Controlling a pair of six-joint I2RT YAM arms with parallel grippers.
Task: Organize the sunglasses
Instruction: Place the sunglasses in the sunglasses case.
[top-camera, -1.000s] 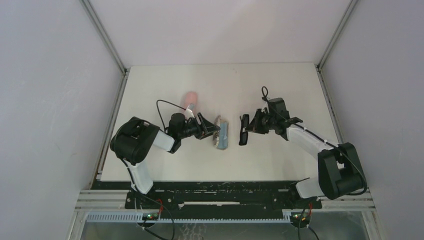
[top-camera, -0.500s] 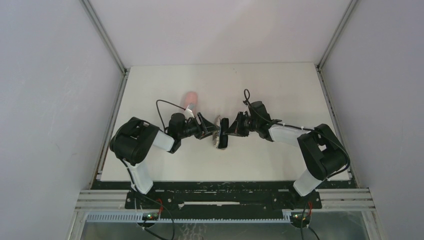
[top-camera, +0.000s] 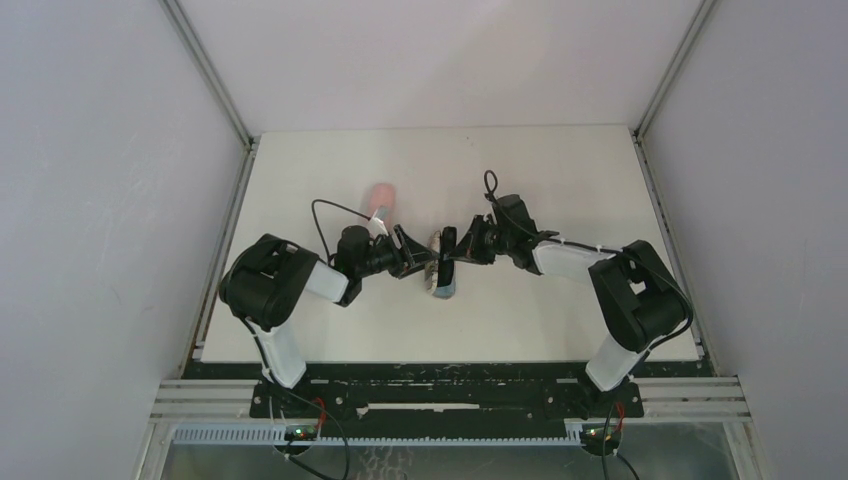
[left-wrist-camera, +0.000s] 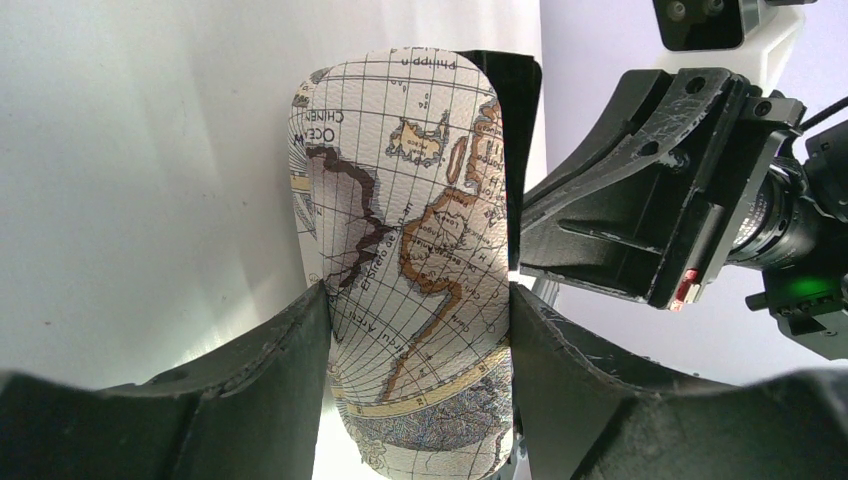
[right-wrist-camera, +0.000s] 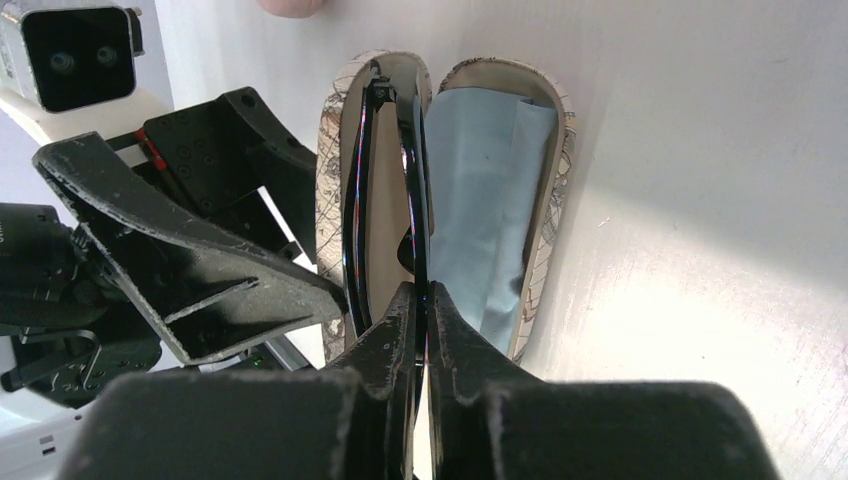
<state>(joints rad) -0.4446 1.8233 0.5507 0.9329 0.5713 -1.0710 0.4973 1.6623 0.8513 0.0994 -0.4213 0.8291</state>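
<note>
The black-framed sunglasses (right-wrist-camera: 385, 170) stand on edge inside the left half of an open map-patterned case (right-wrist-camera: 550, 200). A light-blue cloth (right-wrist-camera: 480, 190) lies in its right half. My right gripper (right-wrist-camera: 421, 300) is shut on the sunglasses' frame. In the top view the right gripper (top-camera: 462, 248) holds the sunglasses (top-camera: 447, 246) against the case (top-camera: 442, 283) at the table's middle. My left gripper (left-wrist-camera: 415, 295) is shut on the case's outer shell (left-wrist-camera: 410, 200) and, in the top view, holds it from the left (top-camera: 418, 262).
A pink case (top-camera: 380, 197) lies on the table just behind the left gripper. The two grippers face each other closely, with the right gripper's body (left-wrist-camera: 650, 210) right beside the case. The white table (top-camera: 560, 170) has raised rails along its sides.
My right arm has swung left, carrying the sunglasses from right of the case into its open half. The left gripper and the case have stayed put.
</note>
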